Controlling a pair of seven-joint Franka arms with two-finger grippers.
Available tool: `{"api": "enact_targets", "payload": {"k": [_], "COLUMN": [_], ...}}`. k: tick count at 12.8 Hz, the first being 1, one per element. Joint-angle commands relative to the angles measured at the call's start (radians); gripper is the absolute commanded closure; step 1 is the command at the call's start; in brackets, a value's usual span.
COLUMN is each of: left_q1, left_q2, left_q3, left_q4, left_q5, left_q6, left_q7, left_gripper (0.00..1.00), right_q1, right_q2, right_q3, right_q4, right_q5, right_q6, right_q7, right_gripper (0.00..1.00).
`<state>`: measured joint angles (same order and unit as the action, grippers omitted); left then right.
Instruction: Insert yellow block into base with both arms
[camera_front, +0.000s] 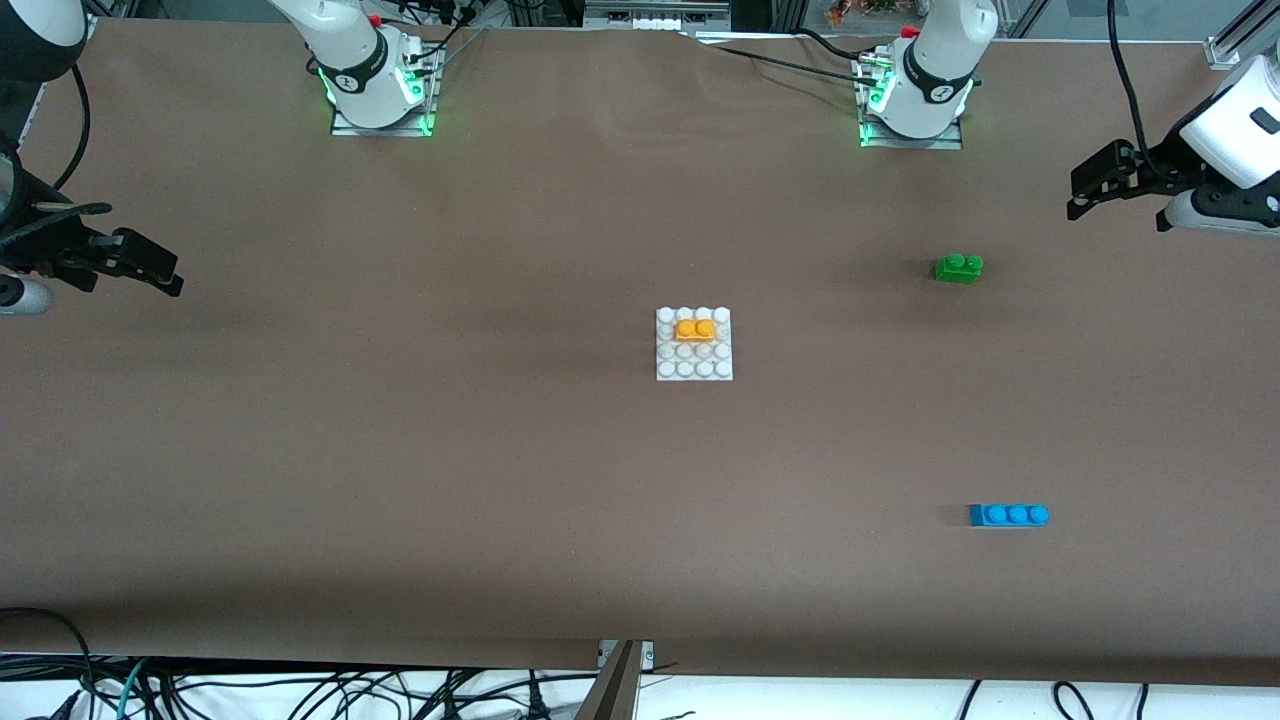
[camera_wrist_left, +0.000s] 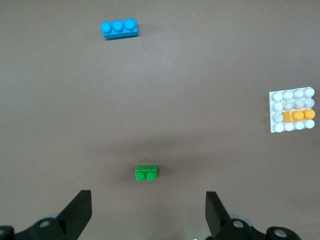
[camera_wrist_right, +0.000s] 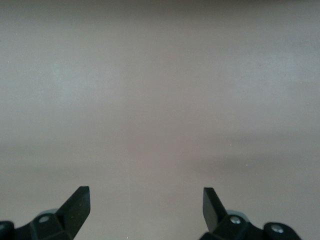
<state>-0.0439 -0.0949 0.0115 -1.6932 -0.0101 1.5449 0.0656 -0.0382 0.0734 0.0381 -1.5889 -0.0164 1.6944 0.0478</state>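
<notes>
The yellow block (camera_front: 694, 329) sits on the white studded base (camera_front: 694, 365) at mid-table, in the base's second stud row from the robots' side; the left wrist view shows the yellow block (camera_wrist_left: 298, 115) on the base (camera_wrist_left: 290, 102) too. My left gripper (camera_front: 1078, 198) hangs open and empty in the air at the left arm's end of the table; in its wrist view the left gripper (camera_wrist_left: 148, 202) is over bare table beside the green brick. My right gripper (camera_front: 172, 279) waits open and empty at the right arm's end, over bare table (camera_wrist_right: 160, 100).
A green two-stud brick (camera_front: 958, 267) lies toward the left arm's end, farther from the front camera than the base. A blue three-stud brick (camera_front: 1008, 515) lies nearer the front camera. Cables hang off the table's front edge (camera_front: 300, 690).
</notes>
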Motion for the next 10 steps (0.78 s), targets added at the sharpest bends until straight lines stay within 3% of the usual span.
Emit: {"api": "enact_targets", "payload": {"k": [1,10], "left_q1": [0.006,0.007], "left_q2": [0.012,0.012], "left_q3": [-0.016,-0.019], "left_q4": [0.032,0.032], "left_q5": [0.002,0.002], "left_q6": [-0.022,-0.034], "left_q7": [0.008,0.003], "left_gripper": [0.00,0.00], "right_q1": [-0.005,-0.006], "right_q2": [-0.011,-0.011], "right_q3": [0.003,0.003], "right_q4": [-0.002,-0.002], "right_q5": [0.013,0.012], "right_q6": [-0.009,-0.009], "right_q7": [0.012,0.012], "right_gripper": [0.00,0.00]}}
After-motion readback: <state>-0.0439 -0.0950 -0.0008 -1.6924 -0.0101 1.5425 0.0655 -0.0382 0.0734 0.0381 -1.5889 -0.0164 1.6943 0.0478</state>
